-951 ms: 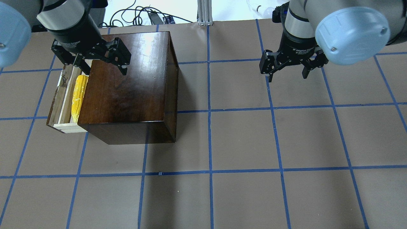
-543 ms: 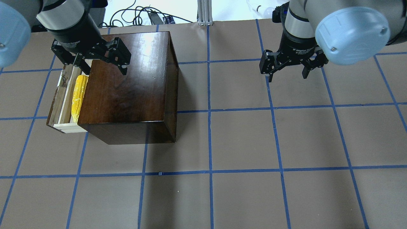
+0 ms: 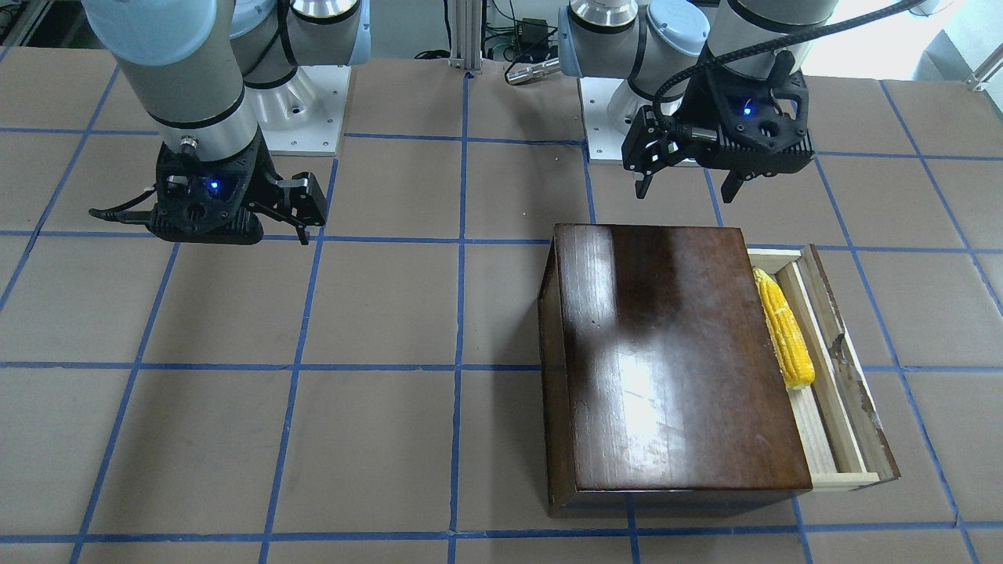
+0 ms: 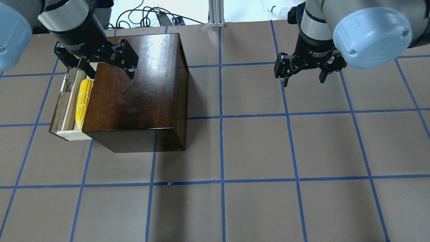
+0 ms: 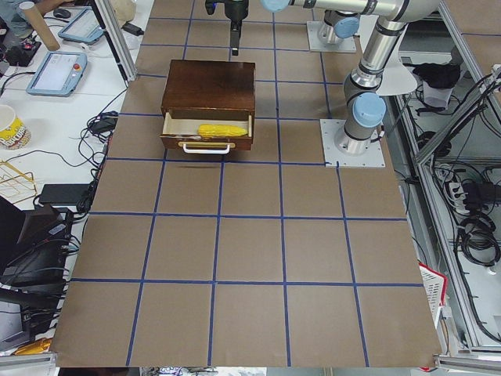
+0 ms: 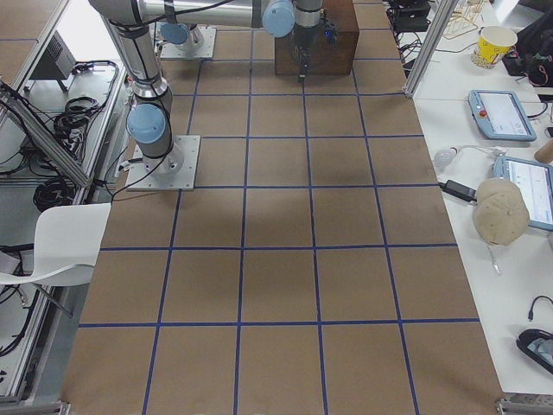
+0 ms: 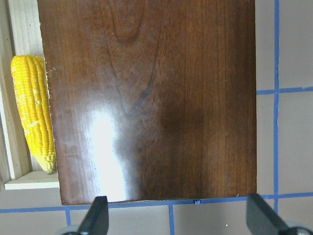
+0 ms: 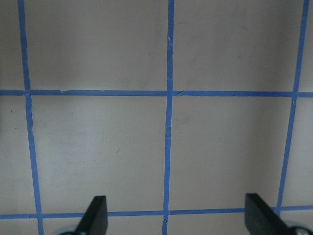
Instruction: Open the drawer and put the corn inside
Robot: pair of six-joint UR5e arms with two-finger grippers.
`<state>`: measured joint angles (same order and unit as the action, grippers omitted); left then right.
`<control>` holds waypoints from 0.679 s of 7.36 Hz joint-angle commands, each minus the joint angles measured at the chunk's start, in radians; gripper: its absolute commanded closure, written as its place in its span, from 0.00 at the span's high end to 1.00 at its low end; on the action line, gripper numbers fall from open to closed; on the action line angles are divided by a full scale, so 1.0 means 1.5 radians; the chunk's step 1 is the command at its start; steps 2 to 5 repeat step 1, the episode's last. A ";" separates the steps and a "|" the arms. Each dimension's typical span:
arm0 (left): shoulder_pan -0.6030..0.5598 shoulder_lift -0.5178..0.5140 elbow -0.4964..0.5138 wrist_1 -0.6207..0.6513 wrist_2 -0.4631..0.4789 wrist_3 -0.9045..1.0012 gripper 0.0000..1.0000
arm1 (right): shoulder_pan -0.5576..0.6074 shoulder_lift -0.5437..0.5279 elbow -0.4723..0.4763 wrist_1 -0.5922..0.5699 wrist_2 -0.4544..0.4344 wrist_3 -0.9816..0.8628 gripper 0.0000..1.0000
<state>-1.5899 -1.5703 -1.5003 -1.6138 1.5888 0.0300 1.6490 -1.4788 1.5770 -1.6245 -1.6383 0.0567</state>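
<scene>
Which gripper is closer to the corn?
Left. The left gripper hangs above the box, just beside the corn in the drawer; the right gripper is across the table, well away.

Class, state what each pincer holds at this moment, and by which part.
Nothing is held. The left pincer hangs open above the box, the right pincer open over the table; the corn lies loose in the open drawer.

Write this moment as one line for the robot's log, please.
drawer: open | corn: lying inside drawer | left gripper: open, empty, above box | right gripper: open, empty
</scene>
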 commanded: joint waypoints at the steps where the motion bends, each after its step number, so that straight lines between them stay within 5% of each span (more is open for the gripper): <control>1: -0.001 0.003 -0.003 0.000 0.000 0.000 1.00 | 0.000 0.000 0.000 0.000 0.000 0.000 1.00; 5: -0.001 0.003 -0.003 0.000 0.000 0.000 1.00 | 0.000 0.000 0.000 0.000 0.000 0.000 1.00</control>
